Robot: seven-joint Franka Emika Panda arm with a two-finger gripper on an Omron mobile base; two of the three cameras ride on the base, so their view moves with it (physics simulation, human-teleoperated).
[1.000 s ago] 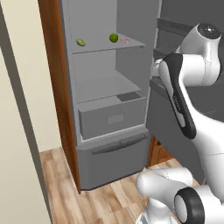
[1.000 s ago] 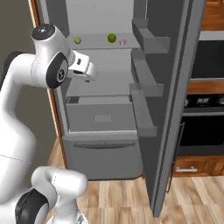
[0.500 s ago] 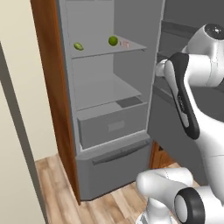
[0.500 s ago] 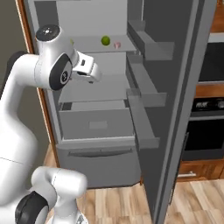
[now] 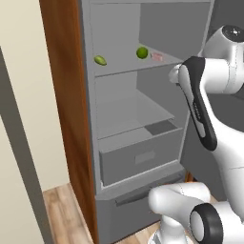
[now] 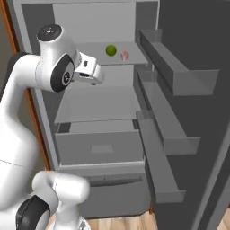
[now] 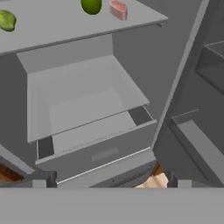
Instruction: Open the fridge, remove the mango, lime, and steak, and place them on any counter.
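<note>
The fridge point(image 5: 87, 109) stands open, its door point(image 6: 197, 40) swung to the right. On its upper shelf lie the yellow-green mango point(image 5: 100, 60), the round green lime point(image 5: 142, 52) and the pinkish steak point(image 5: 156, 56). In the right base view the lime point(image 6: 111, 50) and steak point(image 6: 124, 55) sit just past my hand. The hand view has the mango point(image 7: 6, 20), lime point(image 7: 91, 6) and steak point(image 7: 118, 9) along its top. My gripper point(image 7: 108, 178) is open and holds nothing, in front of the fridge below that shelf. The counter is out of view.
A lower shelf point(image 7: 83, 109) and a grey drawer point(image 5: 140, 159) fill the fridge's middle. Door bins point(image 6: 168, 130) jut out on the right. A reddish-brown wood panel point(image 5: 62, 95) flanks the fridge on the left, beside a pale wall point(image 5: 24, 95). Wood floor point(image 5: 62, 209) lies below.
Both base views have shifted as the base drove: the fridge now looks nearer and sits further right and lower in the left view. The gripper stays open.
</note>
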